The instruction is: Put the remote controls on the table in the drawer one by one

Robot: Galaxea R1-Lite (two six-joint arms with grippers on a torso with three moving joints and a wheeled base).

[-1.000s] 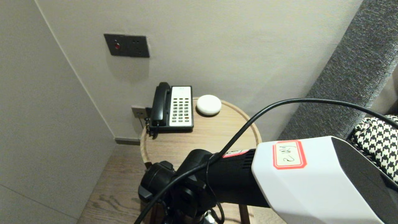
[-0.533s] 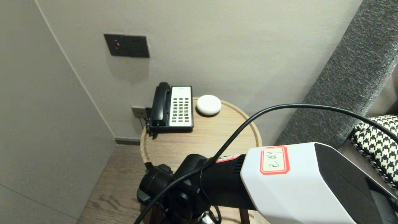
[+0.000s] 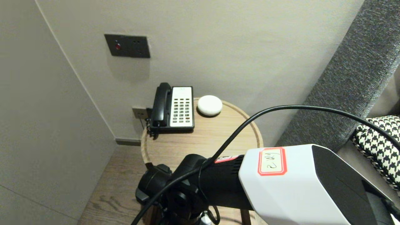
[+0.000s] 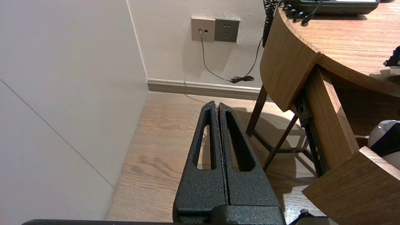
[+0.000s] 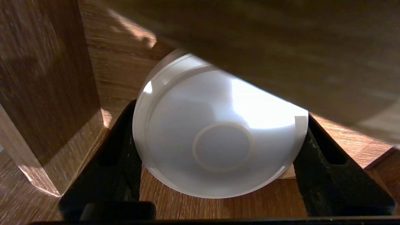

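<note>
My right gripper (image 5: pixel 220 114) reaches down into the open drawer (image 4: pixel 353 187) of a round wooden side table (image 3: pixel 203 140). Its two black fingers (image 5: pixel 315 156) press on opposite sides of a white bowl-shaped dish (image 5: pixel 218 134), whose base ring faces the camera. The dish is tilted above the drawer's wooden floor (image 5: pixel 218 206), partly under the table's edge (image 5: pixel 281 47). From the left wrist view a bit of the white dish (image 4: pixel 382 134) shows inside the drawer. In the head view my right arm (image 3: pixel 281 184) hides the gripper. My left gripper (image 4: pixel 215 104) is parked, shut and empty, over the floor beside the table.
A black-and-white telephone (image 3: pixel 173 107) and a white round puck (image 3: pixel 209 105) sit at the back of the tabletop. A wooden drawer wall (image 5: pixel 47 93) stands close beside the right gripper. A grey headboard (image 3: pixel 350 78) and a houndstooth cushion (image 3: pixel 379 140) are at right; walls close off the left.
In the head view my right arm has shifted a little left and down. The telephone, the puck and the left gripper have not moved.
</note>
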